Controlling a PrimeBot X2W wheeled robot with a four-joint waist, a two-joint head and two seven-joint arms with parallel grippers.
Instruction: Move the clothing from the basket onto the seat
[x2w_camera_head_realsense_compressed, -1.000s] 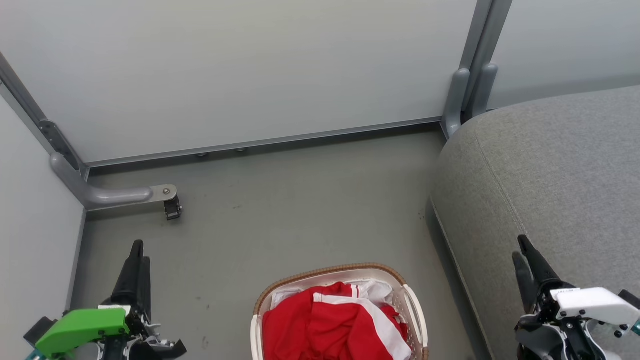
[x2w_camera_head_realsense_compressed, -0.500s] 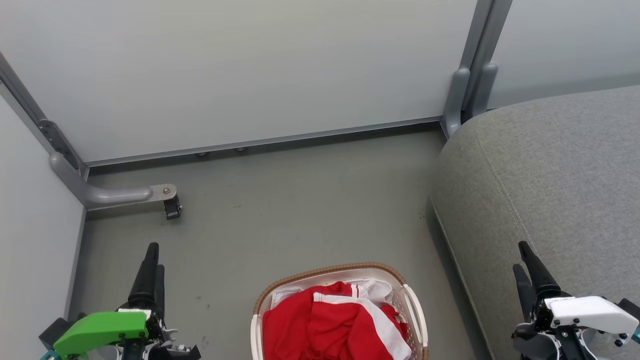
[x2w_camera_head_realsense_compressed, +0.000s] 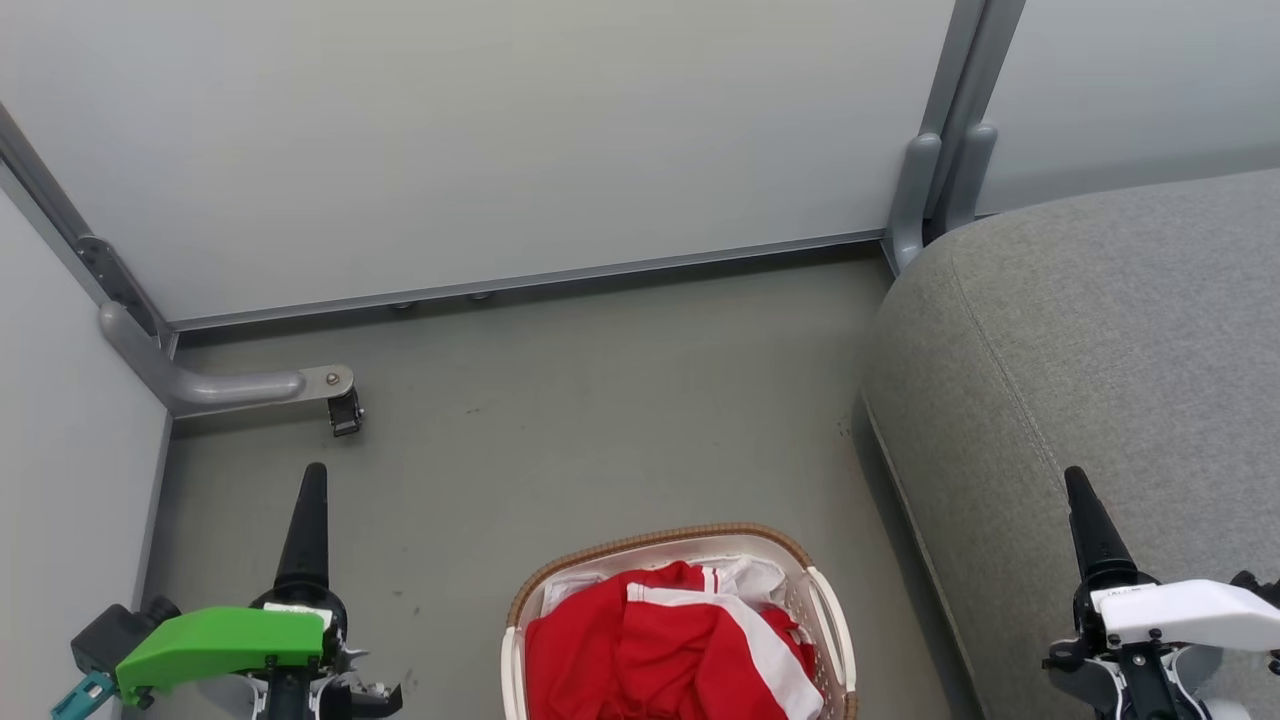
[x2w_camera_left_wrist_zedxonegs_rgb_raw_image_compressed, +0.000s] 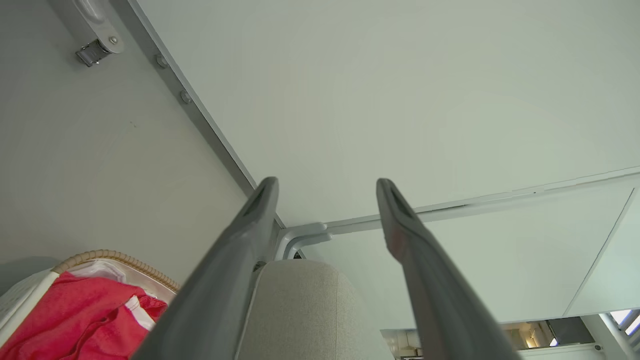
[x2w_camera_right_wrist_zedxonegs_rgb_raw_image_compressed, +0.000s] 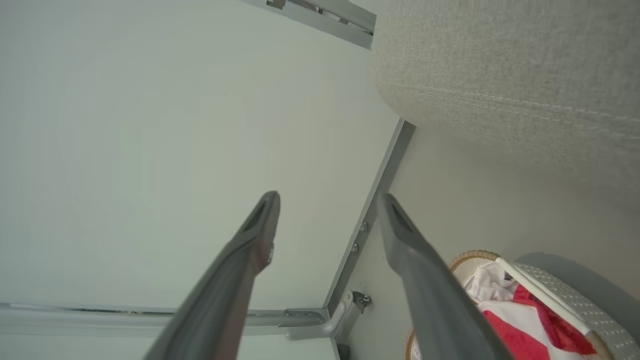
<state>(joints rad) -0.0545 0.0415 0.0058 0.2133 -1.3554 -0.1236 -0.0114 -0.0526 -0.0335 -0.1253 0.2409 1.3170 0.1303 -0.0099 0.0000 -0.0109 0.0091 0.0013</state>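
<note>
Well left of the white oval laundry basket (x2w_camera_head_realsense_compressed: 660, 535), the left gripper (x2w_camera_head_realsense_compressed: 313, 480) is hovering over the grey floor (x2w_camera_head_realsense_compressed: 600, 400) under a green wrist cover (x2w_camera_head_realsense_compressed: 220, 645). Its dark fingers are pointing away from the robot. Its wrist view is showing the two fingers spread apart with nothing between them.

Beyond the basket on that same side, a grey partition foot with a small black caster (x2w_camera_head_realsense_compressed: 345, 415) is resting on the floor beside pale wall panels (x2w_camera_head_realsense_compressed: 500, 130).

The basket itself is standing on the floor, with its brown woven rim curving along the far edge. The red clothing (x2w_camera_head_realsense_compressed: 640, 650), crossed by white bands, is lying heaped inside the basket. It is covering most of a crumpled white liner (x2w_camera_head_realsense_compressed: 745, 578), which is peeking out at the far side. Both grippers are hanging well clear of it.

Just right of the basket, the grey fabric sofa (x2w_camera_head_realsense_compressed: 1100, 330) is filling the space, with a rounded edge and a stitched seam. Farther right of the basket, the right gripper (x2w_camera_head_realsense_compressed: 1078, 485) is hovering over the sofa's cushion under a white wrist cover (x2w_camera_head_realsense_compressed: 1190, 612). Its fingers are likewise spread wide and gripping nothing.
</note>
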